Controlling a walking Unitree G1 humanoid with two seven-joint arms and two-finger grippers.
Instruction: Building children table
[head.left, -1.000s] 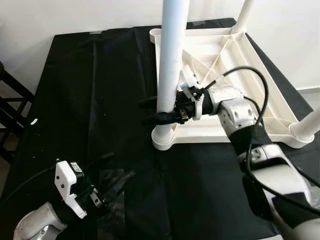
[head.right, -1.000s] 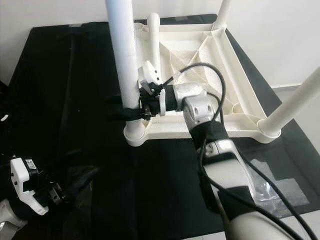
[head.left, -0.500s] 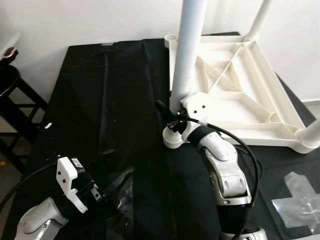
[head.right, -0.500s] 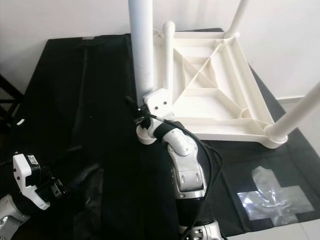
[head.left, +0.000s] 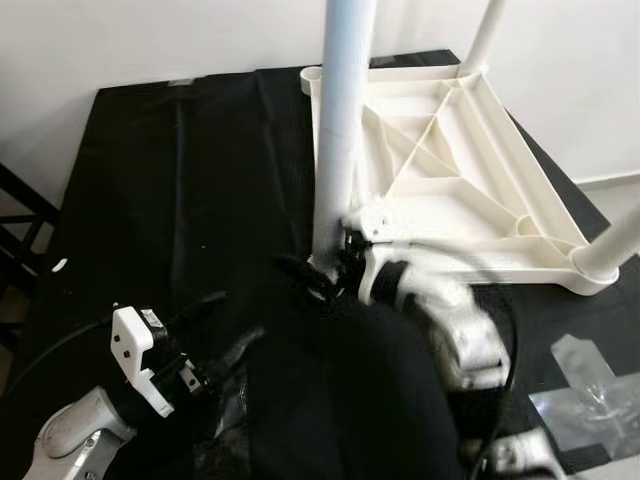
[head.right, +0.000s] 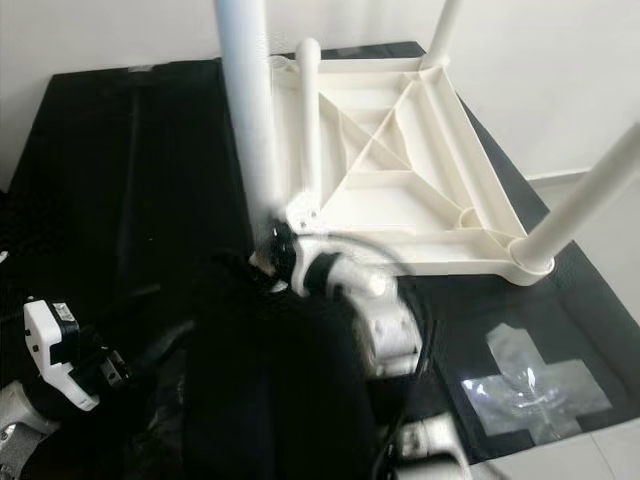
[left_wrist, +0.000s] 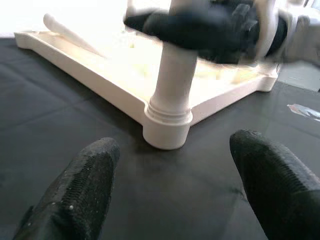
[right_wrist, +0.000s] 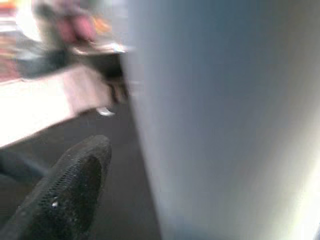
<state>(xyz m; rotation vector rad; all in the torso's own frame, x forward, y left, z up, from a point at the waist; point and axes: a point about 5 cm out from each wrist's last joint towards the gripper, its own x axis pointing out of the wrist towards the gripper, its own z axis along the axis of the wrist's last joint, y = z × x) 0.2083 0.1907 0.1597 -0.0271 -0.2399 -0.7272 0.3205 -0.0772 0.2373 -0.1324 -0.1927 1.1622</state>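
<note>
Leg-fitting step: right hand (head.left: 312, 280), grip unreadable through blur, at near leg (head.left: 340, 120) base; left hand (left_wrist: 170, 195) spread, idle. Next: seat leg in table top (head.left: 470, 160) socket.

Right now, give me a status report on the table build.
Right gripper at base of near leg, blurred. Left gripper open, low over black cloth. Table top upside down, legs up. Nothing blocking.

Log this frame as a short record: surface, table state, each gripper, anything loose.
surface: black cloth
table: white children's table lying upside down, legs pointing up
near leg: upright white leg seated in the corner socket
right gripper: at the base of that leg, blurred
left gripper: open, low over the cloth, facing the leg's socket
stuck down: clear tape cross on the cloth
</note>
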